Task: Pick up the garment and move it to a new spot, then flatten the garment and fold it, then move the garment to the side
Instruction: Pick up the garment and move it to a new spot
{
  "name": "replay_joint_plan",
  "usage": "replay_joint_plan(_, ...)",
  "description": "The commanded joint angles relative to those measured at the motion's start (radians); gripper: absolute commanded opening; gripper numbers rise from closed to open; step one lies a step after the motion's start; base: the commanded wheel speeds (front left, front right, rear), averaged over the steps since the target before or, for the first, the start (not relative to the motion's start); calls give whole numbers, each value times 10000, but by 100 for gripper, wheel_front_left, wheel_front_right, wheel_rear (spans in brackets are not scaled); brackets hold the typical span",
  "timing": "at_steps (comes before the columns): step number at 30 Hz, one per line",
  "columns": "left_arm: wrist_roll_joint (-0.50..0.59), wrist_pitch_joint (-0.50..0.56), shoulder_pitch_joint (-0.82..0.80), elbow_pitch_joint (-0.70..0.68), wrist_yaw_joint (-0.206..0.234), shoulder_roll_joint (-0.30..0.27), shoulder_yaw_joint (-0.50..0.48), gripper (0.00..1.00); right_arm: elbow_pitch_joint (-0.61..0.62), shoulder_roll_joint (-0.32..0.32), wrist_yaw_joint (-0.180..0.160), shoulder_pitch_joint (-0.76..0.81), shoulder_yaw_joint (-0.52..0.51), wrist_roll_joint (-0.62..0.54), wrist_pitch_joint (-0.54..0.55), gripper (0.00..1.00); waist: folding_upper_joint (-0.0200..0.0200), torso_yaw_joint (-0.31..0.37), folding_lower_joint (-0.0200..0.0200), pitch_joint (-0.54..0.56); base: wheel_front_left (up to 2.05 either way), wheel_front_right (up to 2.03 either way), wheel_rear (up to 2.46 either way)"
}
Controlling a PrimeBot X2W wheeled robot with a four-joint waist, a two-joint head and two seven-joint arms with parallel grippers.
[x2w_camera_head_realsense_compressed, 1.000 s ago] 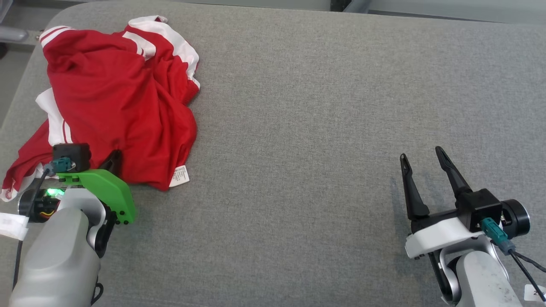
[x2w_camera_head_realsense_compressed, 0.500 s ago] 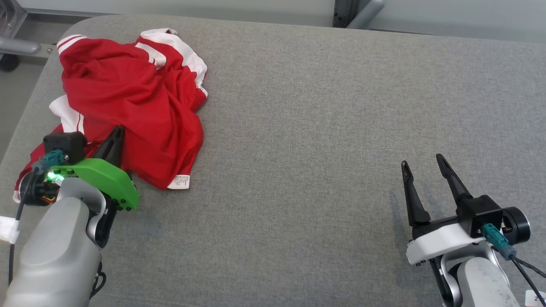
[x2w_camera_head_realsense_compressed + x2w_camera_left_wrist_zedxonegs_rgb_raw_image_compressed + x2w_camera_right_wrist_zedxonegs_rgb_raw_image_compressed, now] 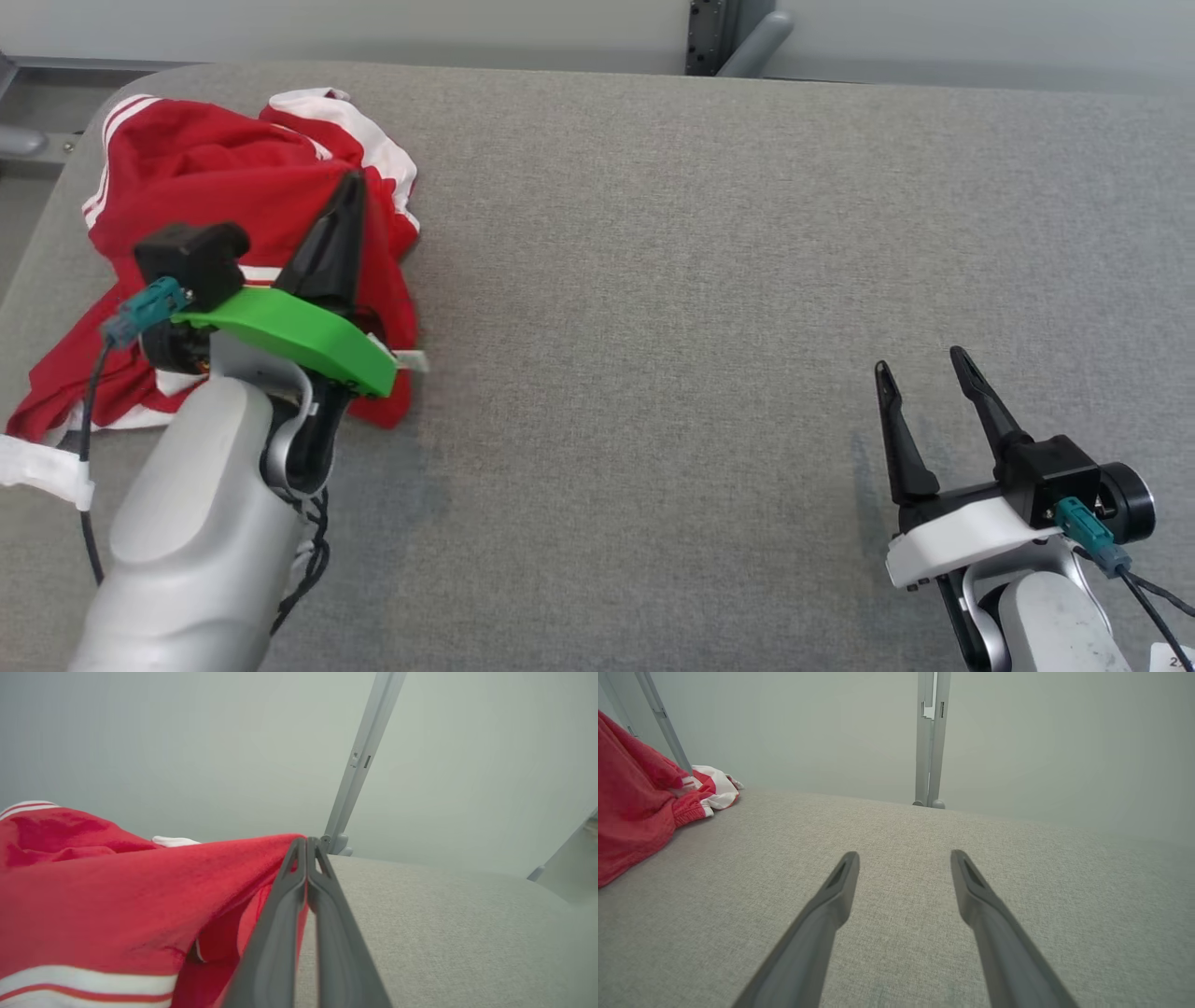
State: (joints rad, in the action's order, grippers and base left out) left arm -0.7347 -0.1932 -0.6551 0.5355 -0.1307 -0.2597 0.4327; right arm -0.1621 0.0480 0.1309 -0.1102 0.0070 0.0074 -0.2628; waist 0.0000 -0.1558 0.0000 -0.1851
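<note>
— What's on the table (image 3: 700, 280)?
— The garment (image 3: 215, 177), crumpled in a heap at the far left corner: red, with white striped trim.
— And the grippers?
— The left gripper (image 3: 353, 182) is closed, pinching a red fold that peaks at its tips. The right gripper (image 3: 920, 361) is spread wide and empty, well apart at the near right.

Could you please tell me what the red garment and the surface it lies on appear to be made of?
The garment looks like soft knit jersey fabric, matte red with white stripes; it crumples and drapes in loose folds. The table surface appears to be a woven grey textile cover, matte, with a fine heathered weave and rounded corners.
</note>
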Motion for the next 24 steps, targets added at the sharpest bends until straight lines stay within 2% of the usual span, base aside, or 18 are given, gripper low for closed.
replay_joint_plan(1,-73,78,204,-339,8,106,104,0,21,45,-1,21,-11,94,-32,100,0,251,0,-11,0,0,0)
replay_joint_plan(6,-346,411,434,-1683,51,520,414,0,43,41,-1,37,3,201,-32,100,0,715,0,-15,0,0,0)
replay_joint_plan(17,-815,1454,492,-5033,441,1501,1257,0,52,39,-1,51,22,443,-32,100,0,1727,0,42,0,0,0)
replay_joint_plan(21,-1363,1839,573,-6168,726,1811,1549,0,71,39,-1,-2,67,548,-32,100,0,2079,0,-19,0,0,0)
replay_joint_plan(24,-1635,1990,653,-6478,959,1937,1811,0,100,39,-1,-77,78,622,-32,100,0,2312,0,-141,0,0,0)
